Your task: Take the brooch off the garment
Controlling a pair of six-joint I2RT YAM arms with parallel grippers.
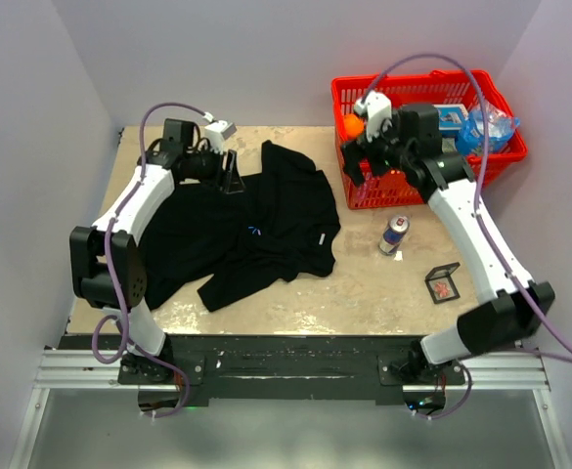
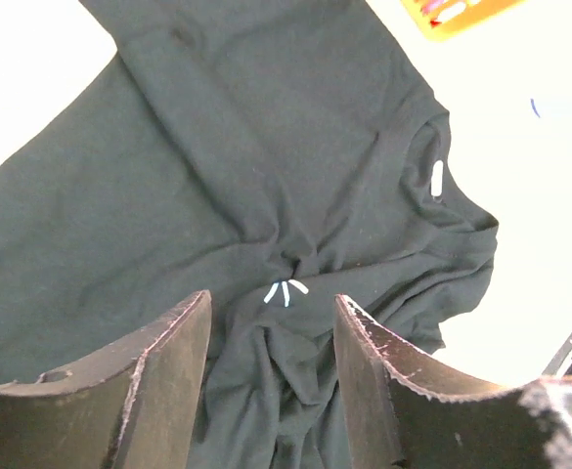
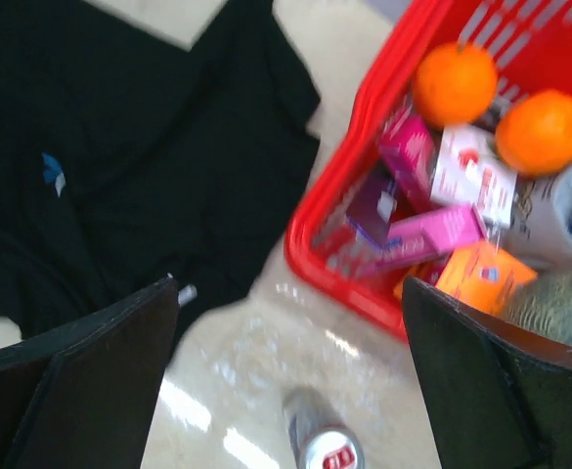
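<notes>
The black T-shirt lies crumpled on the table's left half, with its white neck label to the right. The brooch is a small blue-white fan of three prongs pinned at a pucker in the middle of the shirt. In the left wrist view the brooch lies just beyond my open, empty left gripper, which hovers over the shirt's back left part. My right gripper is open and empty, raised by the basket's front left corner. Its view shows the shirt and brooch at far left.
A red basket at the back right holds oranges, boxes and packets. A drinks can stands right of the shirt, below my right gripper. A small open black case lies at the front right.
</notes>
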